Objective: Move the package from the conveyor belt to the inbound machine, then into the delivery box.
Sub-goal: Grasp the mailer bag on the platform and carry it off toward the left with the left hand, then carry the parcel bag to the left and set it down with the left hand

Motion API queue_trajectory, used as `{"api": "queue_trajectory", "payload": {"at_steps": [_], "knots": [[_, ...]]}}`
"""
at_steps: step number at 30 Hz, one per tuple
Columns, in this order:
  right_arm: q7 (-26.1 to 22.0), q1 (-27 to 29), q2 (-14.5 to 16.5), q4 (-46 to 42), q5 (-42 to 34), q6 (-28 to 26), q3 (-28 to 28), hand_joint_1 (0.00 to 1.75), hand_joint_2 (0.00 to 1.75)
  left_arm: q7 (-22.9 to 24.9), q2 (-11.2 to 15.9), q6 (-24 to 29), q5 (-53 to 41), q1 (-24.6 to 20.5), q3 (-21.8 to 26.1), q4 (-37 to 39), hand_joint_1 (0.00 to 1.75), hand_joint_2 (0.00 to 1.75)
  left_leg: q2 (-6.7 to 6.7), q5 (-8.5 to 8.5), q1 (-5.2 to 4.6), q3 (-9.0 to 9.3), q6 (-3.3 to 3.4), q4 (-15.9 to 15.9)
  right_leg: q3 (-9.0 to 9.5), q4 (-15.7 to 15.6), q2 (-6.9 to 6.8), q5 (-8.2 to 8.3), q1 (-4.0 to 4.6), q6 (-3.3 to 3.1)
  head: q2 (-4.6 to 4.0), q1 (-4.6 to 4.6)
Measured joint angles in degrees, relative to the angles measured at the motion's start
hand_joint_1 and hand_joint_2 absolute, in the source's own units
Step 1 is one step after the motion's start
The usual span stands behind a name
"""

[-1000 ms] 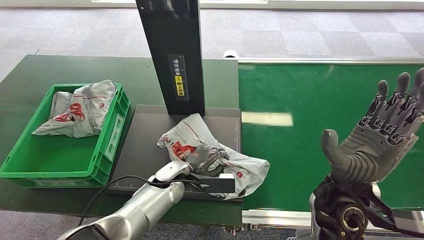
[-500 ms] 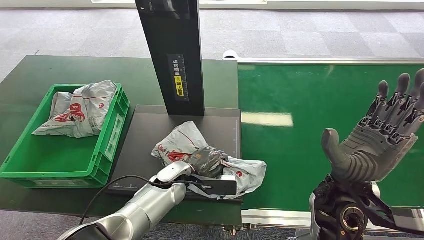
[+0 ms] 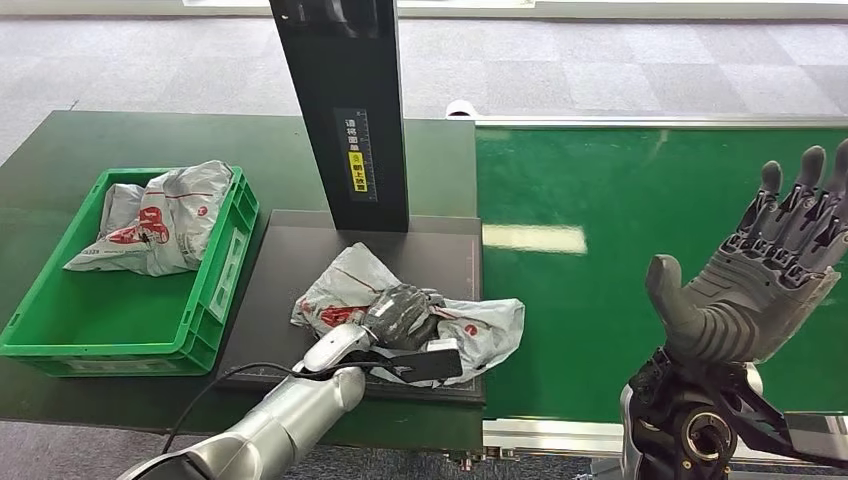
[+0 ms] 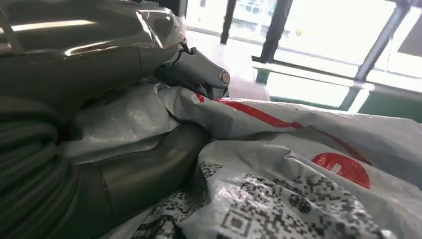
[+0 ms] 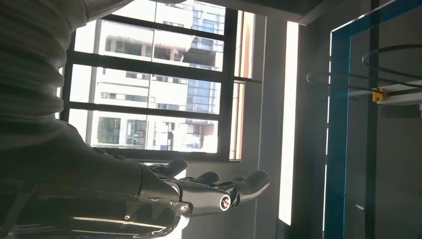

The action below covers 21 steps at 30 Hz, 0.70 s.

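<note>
A crumpled grey plastic package point(image 3: 340, 290) with red print lies on the black platform point(image 3: 290, 250) of the inbound machine, below its upright black column point(image 3: 345, 110). My left hand point(image 3: 400, 315) grips the package from above, fingers closed into the plastic. Up close, the left wrist view has the package point(image 4: 298, 164) with red marks and QR codes, my fingers point(image 4: 194, 69) wrapped over it. My right hand point(image 3: 760, 270) is raised above the green conveyor belt point(image 3: 600, 230), palm up, fingers apart, holding nothing; it also appears as spread fingers point(image 5: 219, 191) against windows.
A green delivery box point(image 3: 215, 275) stands left of the platform on the dark green table point(image 3: 60, 150) and holds a similar grey package point(image 3: 160, 225). The belt's metal rail point(image 3: 650, 121) runs along the far side.
My left hand has begun to lift the package, shifting it only slightly leftward. The right hand has stayed raised.
</note>
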Motion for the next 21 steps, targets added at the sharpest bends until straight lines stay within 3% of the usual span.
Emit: {"api": "queue_trajectory", "payload": {"at_steps": [5, 8, 10, 12, 15, 21], "knots": [[0.0, 0.2, -0.1, 0.5, 0.0, -0.8, -0.1, 0.0, 1.75, -5.2, 2.3, 2.7, 9.0, 3.1, 4.8, -16.6, 1.75, 1.75, 0.03, 0.01, 0.0, -0.12, 0.01, 0.0, -0.12, 0.0, 0.02, 0.0, 0.0, 0.0, 0.0, 0.0], [-0.7, 1.5, -0.2, 0.7, -0.5, -3.1, -0.1, 0.0, 1.75, -8.3, 4.1, 10.1, 9.0, 5.5, 9.4, -34.2, 1.75, 1.75, 0.04, 0.01, 0.02, -0.31, 0.01, 0.0, -0.29, 0.0, 0.03, 0.0, 0.04, 0.0, 0.0, 0.02], [-2.0, 3.6, -0.6, 0.7, -1.0, -4.8, -0.1, 0.0, 1.75, -7.0, 6.3, 16.3, 8.3, 5.0, 14.5, -45.4, 1.75, 1.75, 0.08, 0.0, 0.04, -0.36, 0.01, 0.0, -0.36, 0.0, 0.06, -0.01, 0.08, -0.01, 0.0, 0.02], [-2.9, 5.8, -1.1, 0.7, -1.5, -5.7, 0.0, 0.0, 1.75, -4.6, 9.3, 18.7, 9.5, 3.5, 20.1, -51.8, 1.75, 1.75, 0.11, 0.0, 0.06, -0.29, 0.0, -0.1, -0.35, 0.0, 0.09, -0.03, 0.09, -0.03, 0.0, -0.02], [-3.1, 8.4, -1.7, 0.7, -1.9, -6.7, 0.0, 0.0, 1.75, -6.5, 12.1, 19.2, 11.8, 1.3, 29.3, -53.2, 1.75, 1.75, 0.06, 0.04, 0.13, -0.28, -0.06, -0.1, -0.37, 0.0, 0.02, -0.07, 0.15, -0.11, 0.0, 0.02], [-2.5, 11.7, -2.5, 1.0, -2.8, -8.1, -0.1, 0.0, 1.75, -7.8, 18.2, 19.2, 9.3, -8.5, 43.8, -39.5, 1.75, 1.75, 0.16, 0.16, 0.15, -0.28, -0.19, -0.1, -0.41, 0.1, 0.09, 0.06, 0.17, -0.29, 0.0, 0.01]]}}
